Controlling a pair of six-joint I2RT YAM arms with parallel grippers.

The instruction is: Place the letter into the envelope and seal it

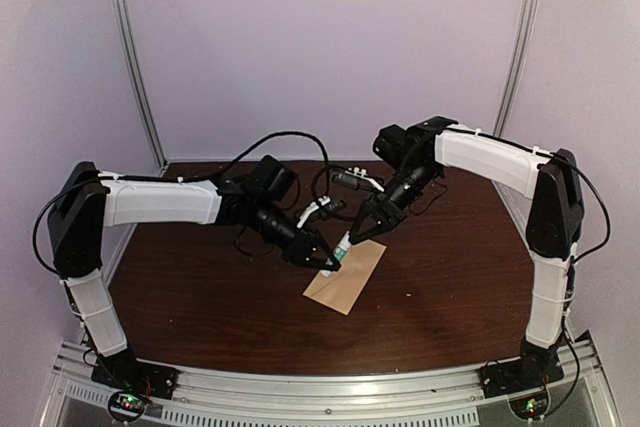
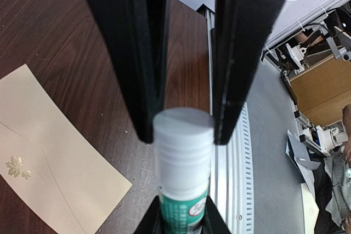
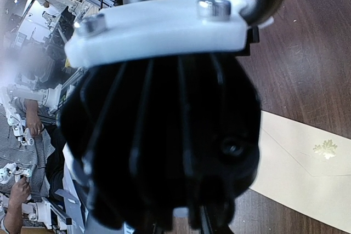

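Left tool (image 2: 184, 132): nearly closed, with only the width of the glue stick's body between its two black fingers (image 2: 140, 80). The fingertips pressed the green-labelled body of the glue stick (image 2: 184, 152) from both sides.
Right tool (image 2: 182, 221): narrowly parted and gripping the white cap of the same glue stick. Its fingers came down from the top of the left wrist view, one on each side of the cap. Its own wrist view was mostly blocked by the left arm's wrist housing (image 3: 164, 135), so the grip could only be judged from the other camera.
Glue stick: held between the two tools, body in the left tool and cap end in the right. In the top view it was tilted above the envelope's far left end.
Envelope (image 1: 350, 282): lay flat and slanted on the worktop (image 1: 200, 287) near its middle, just under the point where the tools met. Its pointed flap lay down against the body.
Gold leaf mark (image 2: 17, 167): sat on the envelope near the flap's point and showed in both wrist views.
Contact of stick and envelope: could not be told.
Count of tools: two, both on the one stick.
Count of glue sticks: one.
Count of envelopes: one.
Count of gold leaf marks: one.
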